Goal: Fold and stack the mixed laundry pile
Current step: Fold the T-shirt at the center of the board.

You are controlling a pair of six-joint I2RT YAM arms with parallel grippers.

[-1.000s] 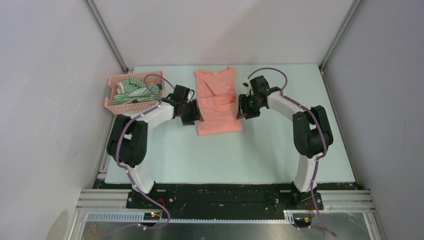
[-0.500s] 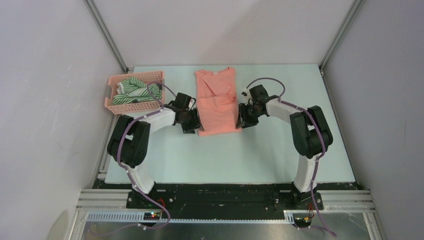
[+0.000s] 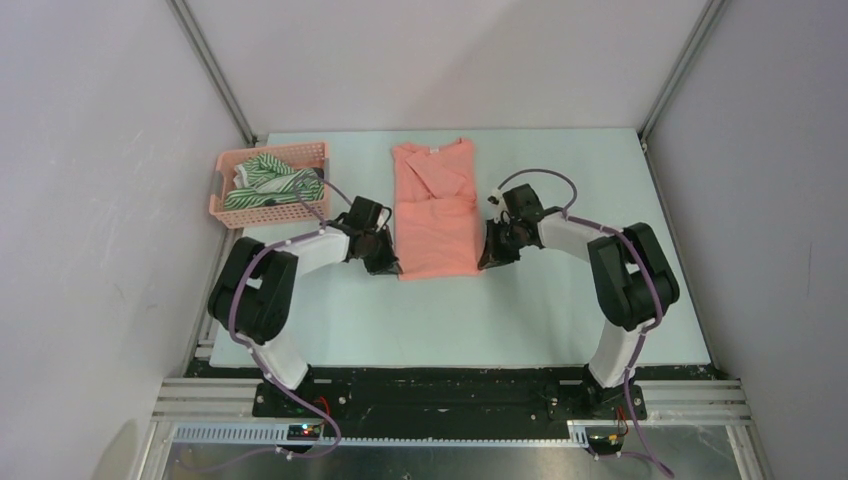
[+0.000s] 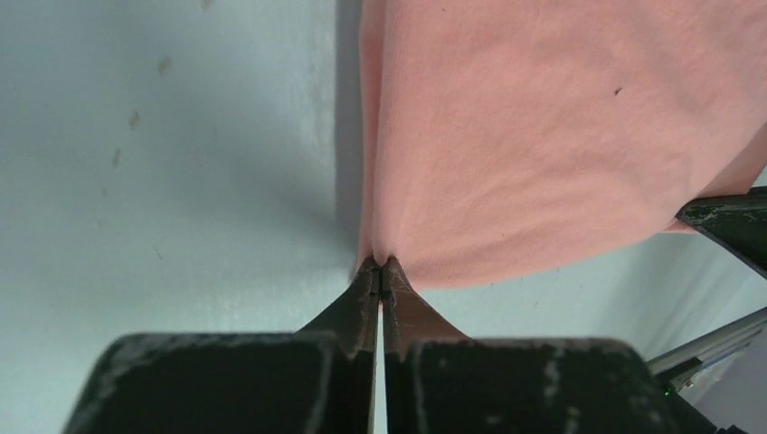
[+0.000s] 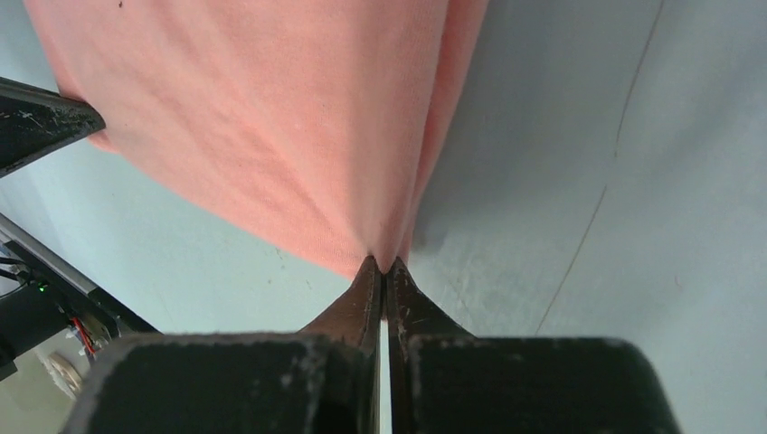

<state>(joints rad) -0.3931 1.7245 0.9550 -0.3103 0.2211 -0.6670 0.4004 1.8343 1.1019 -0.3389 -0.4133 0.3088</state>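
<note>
One garment of the pile is out. In the top view the shirt (image 3: 437, 215), salmon pink, lies flat in the middle of the desk (image 3: 560, 320). Its sides seem turned in, so it makes a long strip with the collar at the far end. The striped garment (image 3: 262, 175) sits heaped in the basket (image 3: 260, 209) at the far left. I cannot pick out the dark one for sure. By my reckoning the first piece is only part folded, nothing is stacked, and two pieces have not been started. The left hand (image 3: 393, 268) sits at the shirt's near-left corner and the right hand (image 3: 487, 262) at its near-right corner, both low on the desk.

Left wrist view: the left hand (image 4: 381, 271) is pressed together, its tips pinching the shirt (image 4: 543, 136) at the corner where hem meets side edge. The cloth puckers into the tips. The right hand (image 4: 733, 226) shows at the frame's right edge.

Right wrist view: the right hand (image 5: 383, 268) is likewise squeezed tight on the opposite corner of the shirt (image 5: 271, 117), drawing the fabric into a small peak. The likely next move is to drag the shirt toward the near edge of the desk.
</note>
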